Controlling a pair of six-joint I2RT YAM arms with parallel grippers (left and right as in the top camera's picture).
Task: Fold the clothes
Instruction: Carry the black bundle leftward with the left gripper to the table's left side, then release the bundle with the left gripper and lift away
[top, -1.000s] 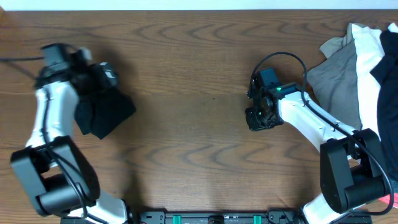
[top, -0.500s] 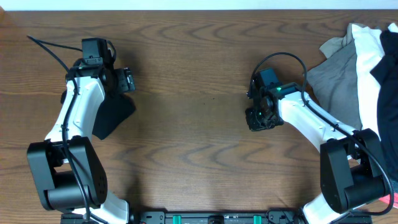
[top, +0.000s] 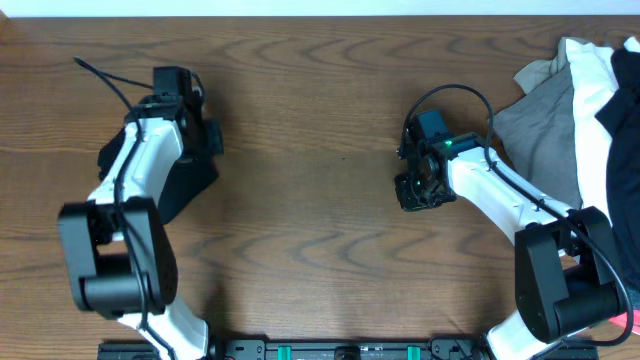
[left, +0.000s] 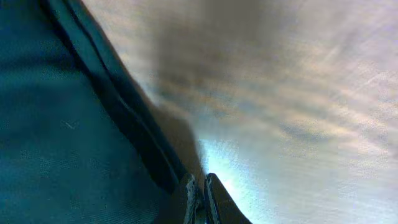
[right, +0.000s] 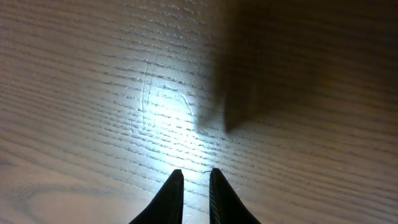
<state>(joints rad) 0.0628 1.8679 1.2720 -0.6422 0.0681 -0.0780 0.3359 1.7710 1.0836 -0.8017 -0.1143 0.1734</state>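
1. A folded black garment (top: 190, 185) lies flat on the left part of the wooden table (top: 320, 100), partly hidden under the left arm
2. The rest of the clothes sit in a loose pile at the table's right edge, well apart from the folded one: a grey piece (top: 540, 130) nearest the middle, a white piece (top: 590, 90) over it, and another black piece (top: 625, 130) at the far edge
3. The left gripper (left: 200, 186) is low over the table, at the hemmed edge of the folded black garment. Its fingers are drawn together with only a thin slit between them, and the garment's edge is caught in that slit
4. The right gripper (right: 196, 180) points down at bare wood near the table's middle, to the left of the pile and apart from it. Its fingers are clenched close with a narrow gap, and it holds nothing
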